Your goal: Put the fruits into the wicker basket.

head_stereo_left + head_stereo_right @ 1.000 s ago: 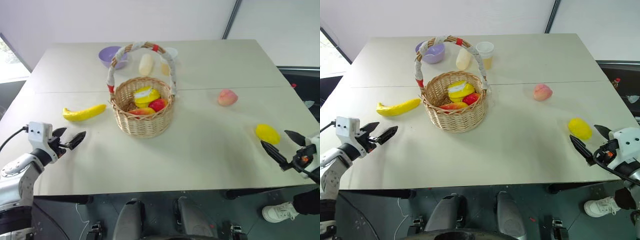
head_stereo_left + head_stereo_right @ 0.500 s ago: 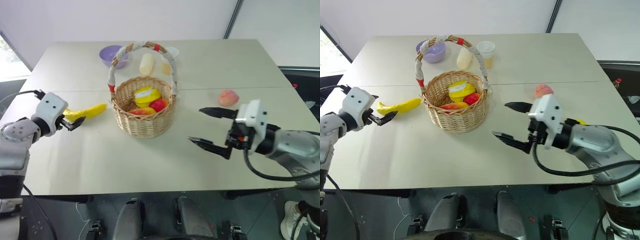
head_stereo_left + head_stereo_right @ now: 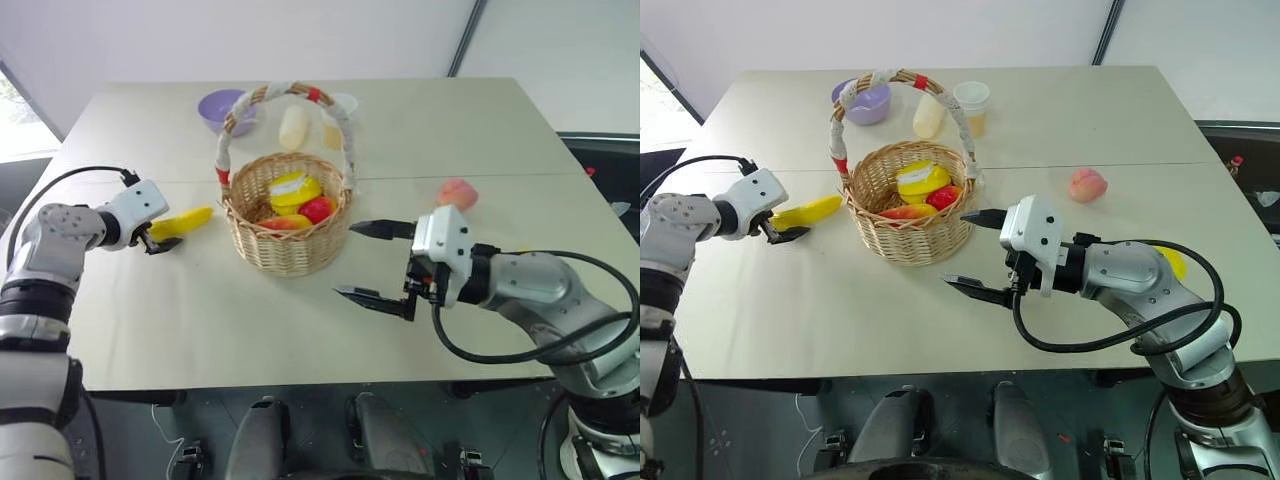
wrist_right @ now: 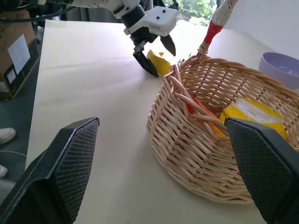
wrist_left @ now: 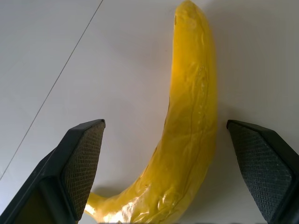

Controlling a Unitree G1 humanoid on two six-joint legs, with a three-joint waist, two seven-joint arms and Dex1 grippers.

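I count the job as partly done: the basket (image 3: 287,222) sits mid-worktop, a little toward the left edge, and already holds a few pieces, one yellow with a white patch, one red, one orange. Three fruits are not yet in. The banana (image 3: 181,222) lies just left of the basket, and my left gripper (image 5: 175,172) has its jaws spread wide on either side of it, not yet closed on it, so I judge this is the pick in hand. The peach (image 3: 456,193) rests toward the right edge, well apart from the basket. The lemon (image 3: 1173,262) lies nearer the right edge, mostly hidden behind my right arm. My right gripper (image 3: 372,262) hovers just right of the basket with its jaws wide and empty. At the far edge a purple bowl (image 3: 867,103), a cream piece (image 3: 928,117) and a cup (image 3: 971,108) stand behind the basket.
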